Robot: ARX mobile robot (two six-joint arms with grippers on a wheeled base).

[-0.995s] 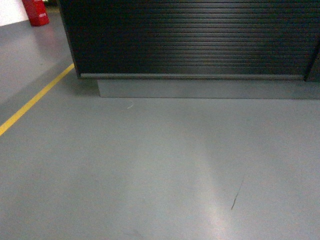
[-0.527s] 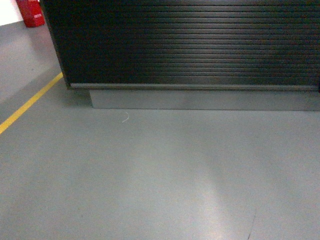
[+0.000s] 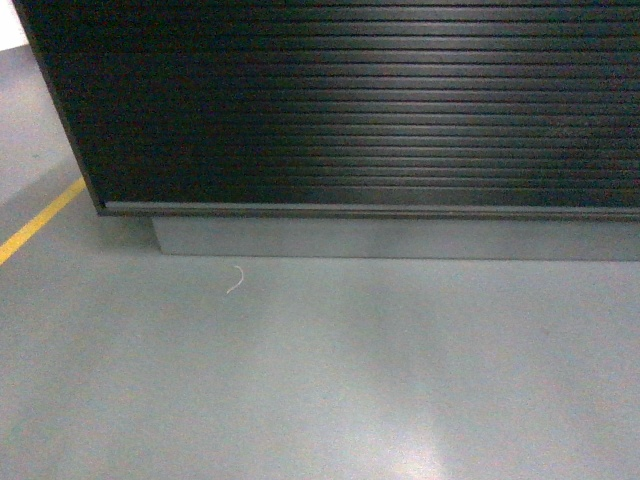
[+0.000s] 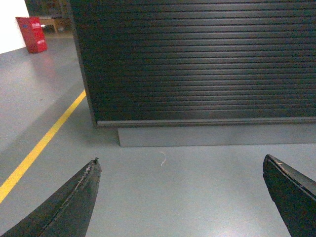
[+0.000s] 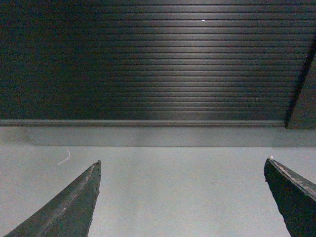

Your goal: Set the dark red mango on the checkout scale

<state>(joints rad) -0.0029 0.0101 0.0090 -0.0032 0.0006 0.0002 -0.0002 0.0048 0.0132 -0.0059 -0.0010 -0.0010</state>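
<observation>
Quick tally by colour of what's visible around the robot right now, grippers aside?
Black: 1, the ribbed-front black checkout counter
Red: 1, a red box-shaped object on the floor, far left in the left wrist view
Yellow: 1, a yellow floor line
White: 1, a small curled white scrap on the grey floor
Total: 4
No mango or scale in view.

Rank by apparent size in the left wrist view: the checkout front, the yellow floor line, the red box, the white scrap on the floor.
1. Checkout front, fills most of the frame.
2. Yellow line, long and thin.
3. Red box; it sits far back, so its true size is unsure.
4. White scrap, tiny.
</observation>
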